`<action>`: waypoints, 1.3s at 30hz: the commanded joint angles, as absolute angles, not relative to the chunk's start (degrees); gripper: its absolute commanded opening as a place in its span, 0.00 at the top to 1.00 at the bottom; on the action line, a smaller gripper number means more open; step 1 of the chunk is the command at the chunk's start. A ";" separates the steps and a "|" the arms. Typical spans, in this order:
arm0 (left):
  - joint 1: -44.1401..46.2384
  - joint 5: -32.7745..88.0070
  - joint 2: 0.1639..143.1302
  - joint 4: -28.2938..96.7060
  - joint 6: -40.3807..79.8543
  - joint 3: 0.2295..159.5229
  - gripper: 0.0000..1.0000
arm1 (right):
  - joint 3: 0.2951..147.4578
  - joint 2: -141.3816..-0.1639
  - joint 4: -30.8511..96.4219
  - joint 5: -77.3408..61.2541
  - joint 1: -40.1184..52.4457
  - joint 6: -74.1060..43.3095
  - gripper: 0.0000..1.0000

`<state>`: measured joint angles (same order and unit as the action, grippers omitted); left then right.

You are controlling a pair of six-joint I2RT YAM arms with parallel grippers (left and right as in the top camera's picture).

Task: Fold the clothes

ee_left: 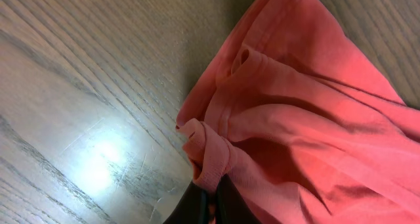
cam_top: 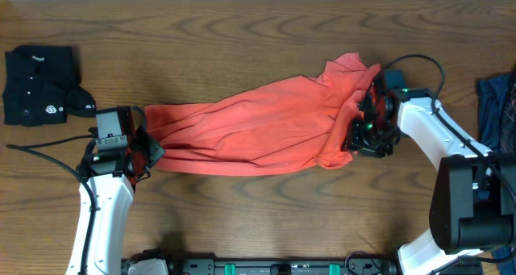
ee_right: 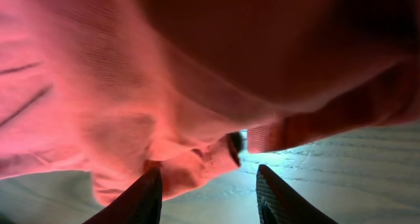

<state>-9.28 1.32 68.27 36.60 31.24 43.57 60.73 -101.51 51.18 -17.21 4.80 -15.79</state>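
Here, coral-red T-shirt point(cam_top: 250, 122) stretched sideways, long creases, right end bunched

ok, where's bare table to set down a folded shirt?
Bare: the far strip of table above the coral T-shirt, from the black shirt to the right arm; also the near strip below it, between the two arms. Crowded: left end by black shirt and left arm; right edge, with right arm and dark blue garment.

nothing actually readable anywhere tbh, closest thing is a tiny white round mark point(cam_top: 53, 110) on the black shirt point(cam_top: 36, 85) at the upper left of the overhead view, way too small to make out, both wrist views give no legible letters or numbers
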 commanded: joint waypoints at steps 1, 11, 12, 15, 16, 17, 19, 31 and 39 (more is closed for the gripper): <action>-9.52 0.82 68.49 36.58 30.46 44.47 0.94 | 57.84 -101.25 50.83 -17.82 2.15 -17.34 0.56; -9.52 0.82 68.49 36.58 30.46 44.47 0.94 | 55.55 -101.25 49.74 -18.70 -6.17 -16.19 0.57; -9.52 0.82 68.49 36.58 30.48 44.47 0.94 | 55.55 -101.25 49.60 -18.70 -6.52 -15.97 0.57; -9.52 0.82 68.49 36.56 30.46 44.47 0.94 | 55.55 -101.25 48.56 -18.70 -6.42 -15.79 0.58; -9.52 0.78 68.49 36.56 30.48 44.47 0.94 | 55.55 -101.25 47.90 -18.76 -6.20 -15.84 0.57; -9.52 0.60 68.49 36.56 30.48 44.47 0.94 | 55.55 -101.25 47.40 -18.96 -5.96 -15.81 0.58; -9.52 0.43 68.49 36.56 30.48 44.47 0.94 | 55.55 -101.25 46.68 -19.14 -5.54 -15.88 0.60; -9.52 0.43 68.49 36.51 30.48 44.47 0.94 | 55.55 -101.25 40.95 -19.97 -5.19 -17.76 0.65; -9.52 0.43 68.49 36.32 30.48 44.47 0.94 | 55.55 -101.25 37.17 -20.05 -4.58 -18.37 0.64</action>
